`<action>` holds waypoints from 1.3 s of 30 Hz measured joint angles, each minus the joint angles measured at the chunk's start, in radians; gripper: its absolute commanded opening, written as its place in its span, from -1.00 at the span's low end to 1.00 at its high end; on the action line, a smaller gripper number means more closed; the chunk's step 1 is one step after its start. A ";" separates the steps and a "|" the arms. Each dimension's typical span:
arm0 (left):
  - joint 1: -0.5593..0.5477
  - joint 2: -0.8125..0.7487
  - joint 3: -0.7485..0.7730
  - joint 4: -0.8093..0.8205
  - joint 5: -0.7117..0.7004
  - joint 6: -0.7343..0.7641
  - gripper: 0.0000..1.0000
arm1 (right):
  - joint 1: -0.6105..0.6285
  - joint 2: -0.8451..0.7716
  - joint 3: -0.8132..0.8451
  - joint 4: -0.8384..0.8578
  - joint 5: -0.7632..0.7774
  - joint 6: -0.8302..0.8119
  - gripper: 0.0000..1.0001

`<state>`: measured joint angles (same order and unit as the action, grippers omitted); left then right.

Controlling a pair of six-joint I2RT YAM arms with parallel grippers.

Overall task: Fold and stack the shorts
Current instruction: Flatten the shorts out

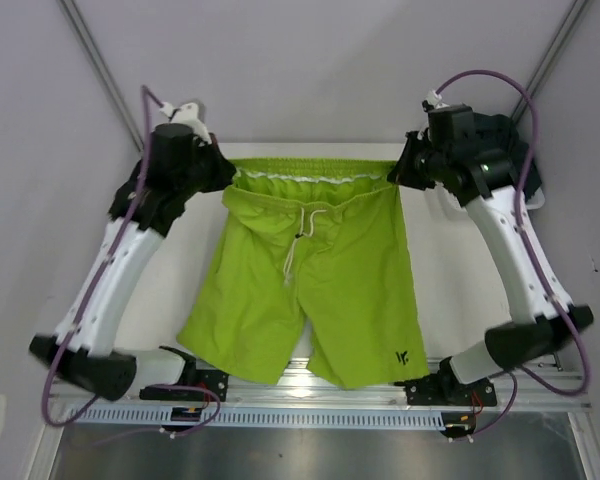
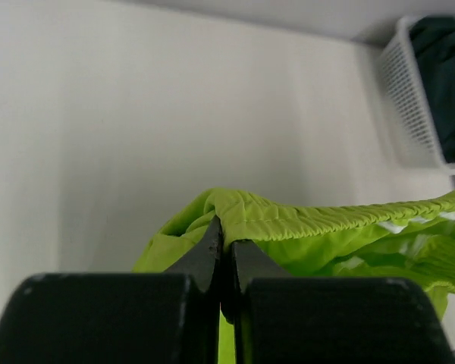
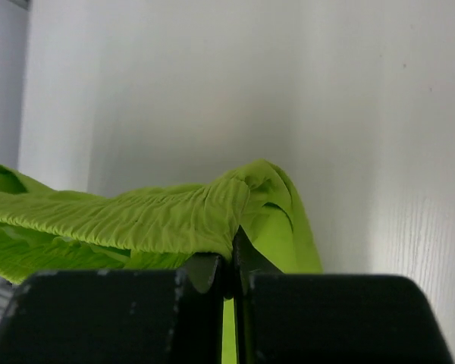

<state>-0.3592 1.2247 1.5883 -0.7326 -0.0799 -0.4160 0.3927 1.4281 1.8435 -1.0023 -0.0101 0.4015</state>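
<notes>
Lime shorts (image 1: 315, 280), legs (image 1: 365, 345) near, waistband (image 1: 315, 170) far

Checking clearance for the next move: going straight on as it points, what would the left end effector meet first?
The left end effector is shut on the lime green shorts; beyond that fold, probably the white table.

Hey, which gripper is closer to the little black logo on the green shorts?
Right. The right gripper pinches the lime green shorts at the waistband corner on the logo's side; the left gripper pinches the opposite corner, farther across.
</notes>
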 measured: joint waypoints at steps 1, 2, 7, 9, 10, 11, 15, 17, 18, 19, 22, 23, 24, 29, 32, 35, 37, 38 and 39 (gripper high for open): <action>0.016 0.047 -0.020 0.017 0.014 -0.003 -1.00 | -0.043 0.059 -0.007 0.014 -0.037 0.001 -1.00; 0.035 0.111 -0.030 0.034 0.037 -0.006 -0.98 | -0.079 0.121 0.002 0.037 -0.066 0.002 -0.83; 0.132 0.507 0.137 0.055 0.118 -0.033 0.98 | -0.192 0.566 0.364 0.077 -0.118 0.024 0.41; 0.159 0.614 0.238 0.033 0.118 -0.051 0.98 | -0.214 0.699 0.514 0.081 -0.104 0.030 0.89; 0.171 0.652 0.278 0.029 0.118 -0.055 0.98 | -0.224 0.737 0.549 0.086 -0.093 0.034 0.99; 0.180 0.669 0.300 0.025 0.117 -0.055 0.98 | -0.230 0.747 0.547 0.087 -0.077 0.026 0.99; 0.191 0.630 0.294 0.021 0.121 -0.056 0.98 | -0.187 0.608 0.313 0.174 -0.017 -0.011 0.95; 0.193 0.580 0.257 0.037 0.133 -0.057 0.98 | -0.125 0.459 0.089 0.230 -0.020 -0.023 0.85; 0.194 0.542 0.219 0.055 0.138 -0.057 0.98 | -0.084 0.376 -0.031 0.280 -0.025 -0.029 0.83; 0.194 0.504 0.186 0.059 0.139 -0.058 0.98 | -0.047 0.317 -0.110 0.296 -0.029 -0.031 0.80; 0.197 0.376 0.068 0.084 0.141 -0.066 0.98 | 0.125 0.173 -0.321 0.375 -0.023 -0.031 0.70; 0.200 0.338 0.029 0.098 0.146 -0.072 0.98 | 0.188 0.152 -0.368 0.402 -0.019 -0.028 0.62; 0.204 0.301 -0.007 0.107 0.151 -0.077 0.98 | 0.255 0.143 -0.407 0.432 -0.011 -0.020 0.59; 0.261 0.182 -0.135 0.115 0.190 -0.108 0.98 | 0.513 0.179 -0.537 0.543 0.060 0.060 0.40; 0.318 0.127 -0.188 0.097 0.199 -0.121 0.98 | 0.634 0.253 -0.539 0.608 0.111 0.105 0.32; 0.369 0.055 -0.228 0.071 0.200 -0.135 0.98 | 0.705 0.379 -0.480 0.650 0.133 0.147 0.28; 0.391 0.004 -0.240 0.055 0.197 -0.137 0.98 | 0.742 0.469 -0.418 0.666 0.142 0.167 0.28; 0.398 -0.024 -0.244 0.049 0.194 -0.137 0.98 | 0.757 0.519 -0.378 0.668 0.145 0.176 0.26; 0.403 -0.054 -0.246 0.043 0.188 -0.138 0.98 | 0.769 0.567 -0.336 0.669 0.146 0.186 0.26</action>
<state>0.0441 1.1709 1.3418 -0.6899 0.1085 -0.5537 1.1614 1.9953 1.5070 -0.3328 0.1360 0.5877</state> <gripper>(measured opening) 0.990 0.639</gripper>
